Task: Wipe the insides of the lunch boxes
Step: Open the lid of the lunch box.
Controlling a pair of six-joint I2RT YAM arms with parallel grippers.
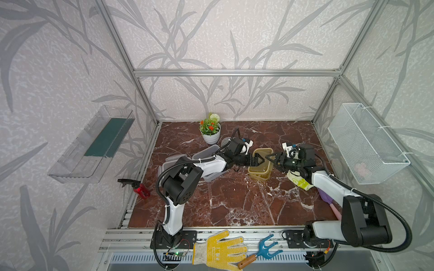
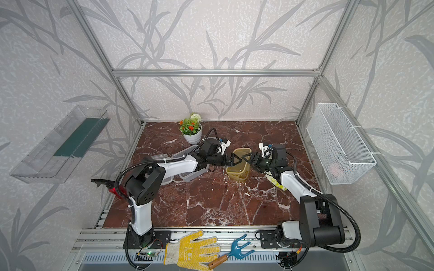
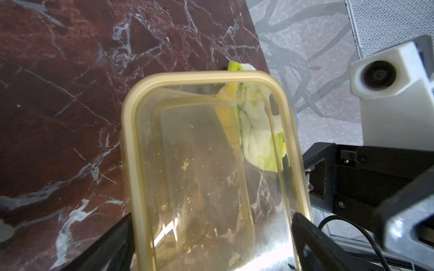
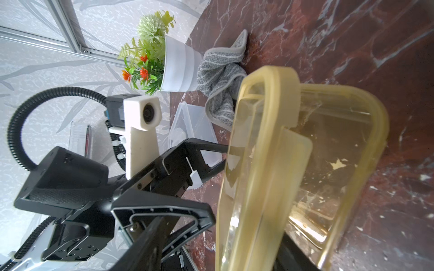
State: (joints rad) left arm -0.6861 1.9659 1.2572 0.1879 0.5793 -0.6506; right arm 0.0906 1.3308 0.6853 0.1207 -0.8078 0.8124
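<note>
While the amber box [image 1: 260, 164] sits between both arms, long axis running away from them, the left gripper [image 1: 260, 161] gapes wide, straddling its near-left rim; the right gripper [image 1: 270, 157] is partly open at its rim.

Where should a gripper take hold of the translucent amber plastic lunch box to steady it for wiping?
Probably the thick rolled rim of the translucent amber plastic lunch box, on a long side, coming from above with one finger inside the wall. The box stands upright with its lid off and its walls are thin, so the rim looks like the firmest edge to pinch.
</note>
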